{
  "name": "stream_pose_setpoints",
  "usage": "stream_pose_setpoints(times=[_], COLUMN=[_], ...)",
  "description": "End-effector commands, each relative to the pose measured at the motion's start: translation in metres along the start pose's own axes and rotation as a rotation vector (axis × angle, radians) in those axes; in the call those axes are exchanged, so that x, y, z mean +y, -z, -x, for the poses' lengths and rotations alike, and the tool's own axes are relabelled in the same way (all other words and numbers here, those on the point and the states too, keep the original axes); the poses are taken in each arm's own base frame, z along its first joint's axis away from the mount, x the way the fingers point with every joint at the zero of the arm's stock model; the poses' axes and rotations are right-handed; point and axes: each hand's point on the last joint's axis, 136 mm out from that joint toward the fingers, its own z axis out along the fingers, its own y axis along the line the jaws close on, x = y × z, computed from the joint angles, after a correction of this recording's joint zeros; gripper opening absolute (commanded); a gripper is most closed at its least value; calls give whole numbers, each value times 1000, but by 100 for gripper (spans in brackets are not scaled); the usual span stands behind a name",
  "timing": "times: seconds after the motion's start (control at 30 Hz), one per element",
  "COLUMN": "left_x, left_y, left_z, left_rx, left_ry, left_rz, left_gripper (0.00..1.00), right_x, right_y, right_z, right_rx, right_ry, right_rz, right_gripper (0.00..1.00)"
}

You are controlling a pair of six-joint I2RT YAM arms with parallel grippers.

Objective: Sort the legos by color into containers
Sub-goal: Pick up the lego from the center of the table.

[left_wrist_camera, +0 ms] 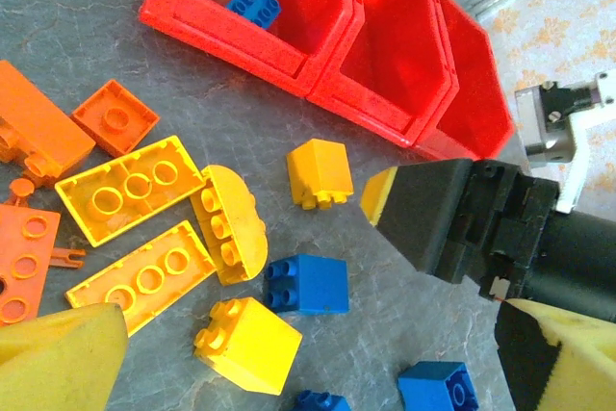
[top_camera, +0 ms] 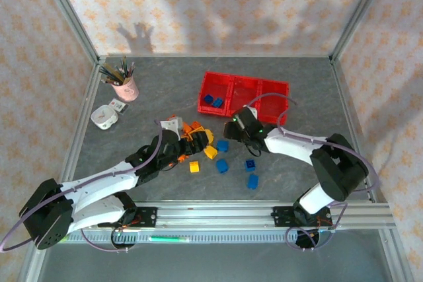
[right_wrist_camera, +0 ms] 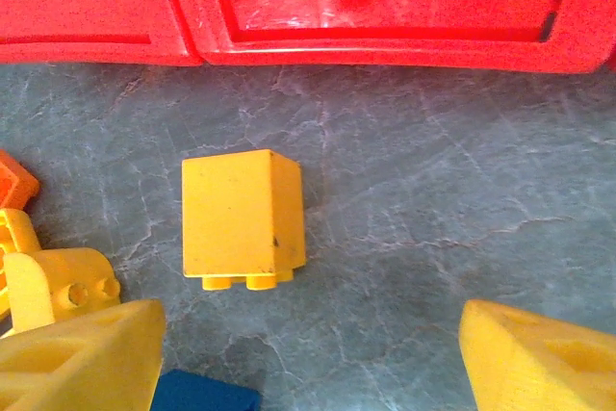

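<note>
The legos lie loose on the grey table in front of the red containers [top_camera: 244, 94]. My left gripper [top_camera: 188, 138] hovers open over a heap of orange and yellow legos [left_wrist_camera: 130, 190], with a blue cube [left_wrist_camera: 306, 284] and a yellow cube [left_wrist_camera: 248, 344] below its spread pads. My right gripper [right_wrist_camera: 313, 363] stands open just before the containers [right_wrist_camera: 385, 7], empty, a yellow cube [right_wrist_camera: 241, 220] lying ahead of its left finger. Two blue legos [top_camera: 211, 102] sit in the left bin. Several blue legos [top_camera: 223, 166] lie nearer the arms.
A pink cup of pencils [top_camera: 124, 84] and a small white round object [top_camera: 104, 117] stand at the far left. Metal frame rails [top_camera: 79, 117] border the table. The black body of the right gripper [left_wrist_camera: 452, 218] reaches into the left wrist view, close to the bins.
</note>
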Motion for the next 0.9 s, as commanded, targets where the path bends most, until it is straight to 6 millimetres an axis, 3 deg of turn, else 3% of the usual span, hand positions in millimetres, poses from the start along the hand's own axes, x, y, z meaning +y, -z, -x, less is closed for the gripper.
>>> stream_pose_setpoints(times=[0.0,0.17,0.43,0.87], left_x=[-5,-5,0,7], left_y=[-1,-1,2,10], left_z=[9,9,10,13], left_rx=[-46,-45,-56,-78], left_ry=[20,19,12,5], left_rz=[-11,-8,16,42], left_gripper=[99,99,99,99], right_x=[10,18,28,28], right_y=[-11,-15,-10,-21], right_z=[3,2,-20,-49], right_rx=[-6,5,36,102], right_ry=[-6,0,36,50], right_rz=[19,39,36,-21], right_gripper=[80,80,80,77])
